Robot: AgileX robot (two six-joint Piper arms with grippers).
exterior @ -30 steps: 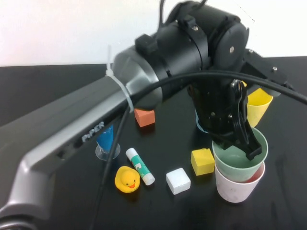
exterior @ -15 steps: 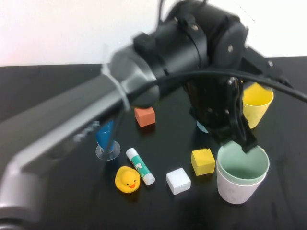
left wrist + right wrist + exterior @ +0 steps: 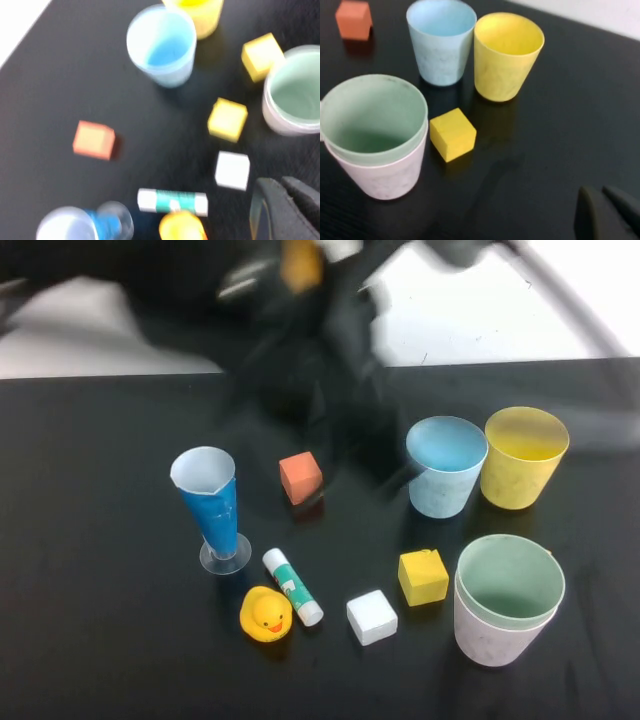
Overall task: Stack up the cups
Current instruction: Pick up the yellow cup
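Observation:
The pale green cup [image 3: 510, 585] sits nested inside the pink-white cup [image 3: 490, 635] at the table's front right. Behind them stand the light blue cup [image 3: 445, 468] and the yellow cup [image 3: 523, 458], side by side and upright. My left arm [image 3: 320, 350] is a dark blur over the back middle of the table. In the left wrist view my left gripper [image 3: 276, 181] is shut on nothing, high above the white cube [image 3: 232, 171]. My right gripper [image 3: 596, 189] is shut and empty, high over bare table on the robot's side of the yellow cup [image 3: 507, 60].
A tall blue cone glass [image 3: 212, 505] stands at the left. An orange cube [image 3: 301, 477], a yellow cube [image 3: 422, 576], the white cube [image 3: 371, 617], a glue stick [image 3: 292, 586] and a rubber duck [image 3: 266, 614] lie scattered across the middle and front.
My left gripper let go of the green cup, which dropped fully into the pink-white cup. The arm then swung up and back towards the left, and the gripper shut again.

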